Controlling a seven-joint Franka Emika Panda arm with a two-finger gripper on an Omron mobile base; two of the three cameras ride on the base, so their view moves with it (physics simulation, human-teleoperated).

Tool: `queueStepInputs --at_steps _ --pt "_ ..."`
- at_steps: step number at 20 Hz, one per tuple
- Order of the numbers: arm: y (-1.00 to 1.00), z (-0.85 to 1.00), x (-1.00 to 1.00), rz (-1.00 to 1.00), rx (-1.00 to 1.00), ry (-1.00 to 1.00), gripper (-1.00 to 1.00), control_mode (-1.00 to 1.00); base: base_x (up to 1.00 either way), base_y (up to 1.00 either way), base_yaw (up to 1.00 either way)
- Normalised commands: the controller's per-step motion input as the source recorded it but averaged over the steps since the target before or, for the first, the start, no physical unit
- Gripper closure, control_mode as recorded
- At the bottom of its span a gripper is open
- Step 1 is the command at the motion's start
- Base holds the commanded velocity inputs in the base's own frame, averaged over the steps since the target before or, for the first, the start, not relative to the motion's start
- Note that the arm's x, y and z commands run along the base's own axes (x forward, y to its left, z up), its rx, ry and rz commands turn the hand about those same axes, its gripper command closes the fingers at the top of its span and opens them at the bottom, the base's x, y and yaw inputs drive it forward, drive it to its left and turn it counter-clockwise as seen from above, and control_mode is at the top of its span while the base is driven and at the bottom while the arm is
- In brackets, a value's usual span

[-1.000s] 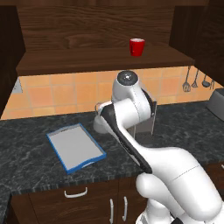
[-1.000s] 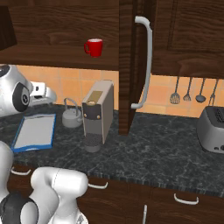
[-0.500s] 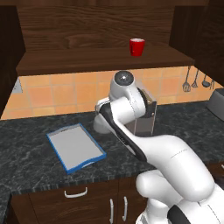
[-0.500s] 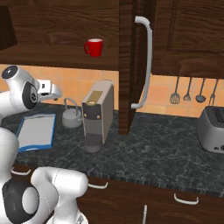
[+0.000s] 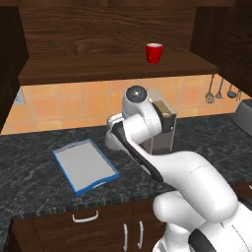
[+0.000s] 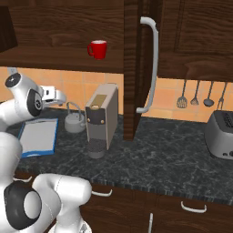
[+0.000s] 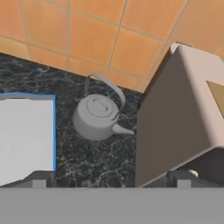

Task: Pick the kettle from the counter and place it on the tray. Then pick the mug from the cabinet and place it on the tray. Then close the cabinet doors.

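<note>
The squat grey kettle (image 7: 98, 116) stands on the dark counter (image 7: 96, 162) between the blue-rimmed tray (image 7: 24, 135) and a boxy coffee machine (image 7: 179, 118). My gripper (image 7: 109, 181) hangs above the kettle, open wide, with nothing between its fingertips (image 7: 39, 180). In the right base view the kettle (image 6: 73, 122) sits below and to the right of my gripper (image 6: 58, 96), with the tray (image 6: 38, 136) on its left. The red mug (image 6: 98, 49) stands on the cabinet shelf (image 5: 118, 66). The right cabinet door (image 6: 136, 68) is swung open, its silver bar handle (image 6: 153, 63) facing me.
The coffee machine (image 6: 102, 119) stands close to the right of the kettle. A toaster (image 6: 220, 134) sits at the far right of the counter, with utensils (image 6: 200, 95) hanging on the tiled wall. Lower cabinet doors (image 5: 98, 229) line the front below the counter.
The arm has leaned a little further toward the kettle, carrying the hand slightly to the right in the right base view. The gripper stays open. Kettle, tray and mug have not moved.
</note>
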Motion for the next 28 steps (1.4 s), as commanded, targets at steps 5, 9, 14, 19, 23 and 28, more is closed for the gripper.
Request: queueStepInputs --at_steps 5,9,14,19,23,28 --pt "-0.05 -0.03 0.34 0.0 0.0 -0.01 -1.0 -1.0 0.0 0.0 0.0" --pt "0.0 -0.06 0.45 0.0 0.0 0.0 -1.0 -1.0 0.0 0.0 0.0" --pt "-0.03 -0.18 0.45 0.01 0.0 0.0 -1.0 -1.0 0.0 0.0 0.0" --pt "-0.04 -0.17 0.32 0.01 0.0 0.0 -1.0 -1.0 0.0 0.0 0.0" --pt "-0.01 -0.11 0.37 0.01 0.0 0.0 -1.0 -1.0 0.0 0.0 0.0" --pt "-0.02 -0.26 0.35 0.0 0.0 0.0 -1.0 -1.0 0.0 0.0 0.0"
